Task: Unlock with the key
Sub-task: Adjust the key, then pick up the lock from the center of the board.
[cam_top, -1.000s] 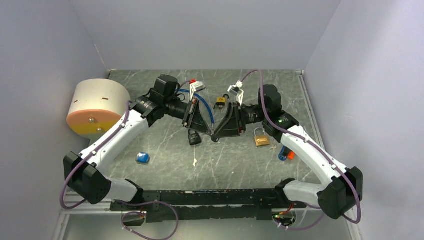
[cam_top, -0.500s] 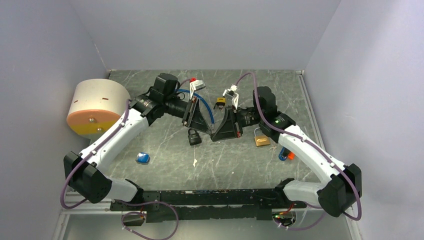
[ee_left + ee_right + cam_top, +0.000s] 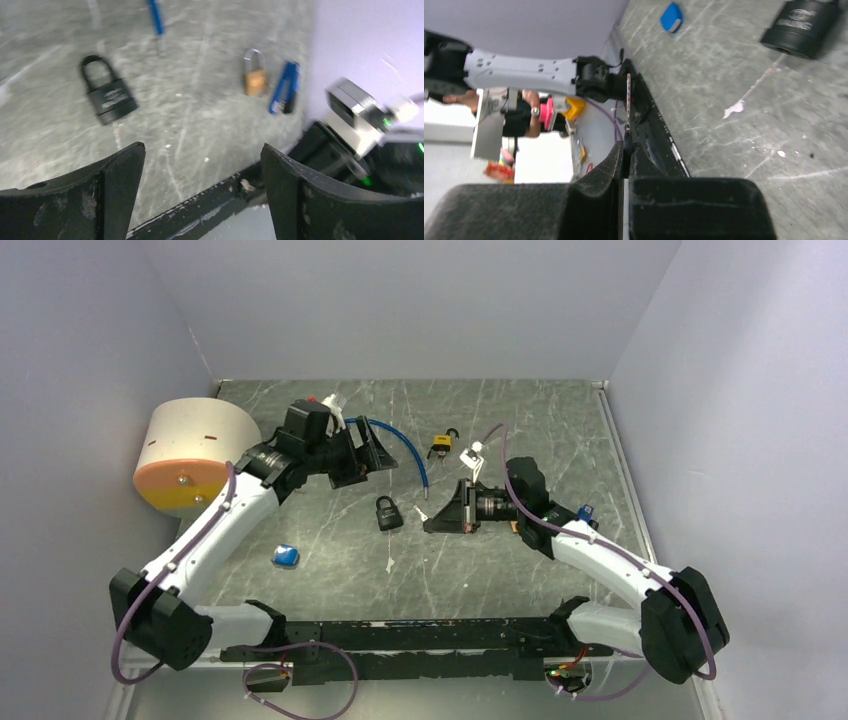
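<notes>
Left gripper (image 3: 201, 156) hanging with fingers spread wide, gripping nothing, right gripper (image 3: 626, 149) pinching the key (image 3: 628, 100), its thin blade sticking out past the fingertips, black padlock (image 3: 388, 513) lying on the table (image 3: 480, 570) near, ahead of those fingertips

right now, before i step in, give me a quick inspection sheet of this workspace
surface: grey marbled tabletop, scuffed, a white scrap lying on it
job's things: black padlock lying flat, shackle looks closed; key pinched in the right gripper, not in the lock
clutter: small yellow padlock, brass padlock, blue block, blue cord
grippers: left gripper open, empty; right gripper shut on the key
cables: purple cables run along both arms
surroundings: pale walls on three sides; beige cylinder by the left wall
</notes>
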Tool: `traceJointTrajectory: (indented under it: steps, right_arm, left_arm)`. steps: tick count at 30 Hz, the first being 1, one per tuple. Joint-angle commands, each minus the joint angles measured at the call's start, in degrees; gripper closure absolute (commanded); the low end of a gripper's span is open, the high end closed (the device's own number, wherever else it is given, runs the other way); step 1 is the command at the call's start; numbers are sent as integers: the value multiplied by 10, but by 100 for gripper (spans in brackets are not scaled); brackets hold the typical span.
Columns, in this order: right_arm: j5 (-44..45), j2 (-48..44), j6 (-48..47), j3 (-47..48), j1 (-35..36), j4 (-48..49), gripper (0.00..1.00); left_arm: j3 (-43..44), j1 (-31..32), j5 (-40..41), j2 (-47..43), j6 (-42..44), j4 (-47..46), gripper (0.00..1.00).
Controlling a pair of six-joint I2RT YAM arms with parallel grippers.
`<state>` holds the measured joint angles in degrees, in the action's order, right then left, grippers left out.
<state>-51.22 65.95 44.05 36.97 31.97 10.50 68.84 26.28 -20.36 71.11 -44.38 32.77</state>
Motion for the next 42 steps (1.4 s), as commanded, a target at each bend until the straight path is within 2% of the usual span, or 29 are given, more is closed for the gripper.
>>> traceJointTrajectory:
  steps: [1, 2, 4, 8, 12, 17, 23, 27, 35, 42]
  right_arm:
    - [127, -31, 68, -51, 1, 80, 100]
    - [143, -33, 77, -64, 1, 85, 100]
    - [155, -27, 93, -90, 1, 111, 100]
    - [147, -5, 99, -125, 4, 173, 100]
    - [132, 2, 83, -182, 8, 310, 100]
    - [103, 25, 60, -231, 10, 442, 100]
    - [70, 75, 85, -249, 10, 565, 100]
    - [68, 106, 106, -250, 10, 613, 100]
    - [75, 125, 121, -253, 10, 626, 100]
    - [79, 129, 144, -250, 10, 611, 100]
  left_arm:
    - [3, 38, 199, 62, -87, 93, 12]
    - [16, 69, 248, 85, -94, 106, 10]
    - [43, 102, 293, 142, -99, 133, 7]
    - [81, 114, 317, 237, -90, 161, 6]
    - [90, 113, 320, 277, -85, 156, 6]
    - [77, 87, 254, 315, -89, 115, 6]
    - [47, 55, 150, 343, -95, 25, 6]
    - [53, 52, 147, 365, -96, 35, 6]
    - [51, 52, 155, 389, -101, 55, 8]
    - [49, 52, 156, 400, -92, 53, 26]
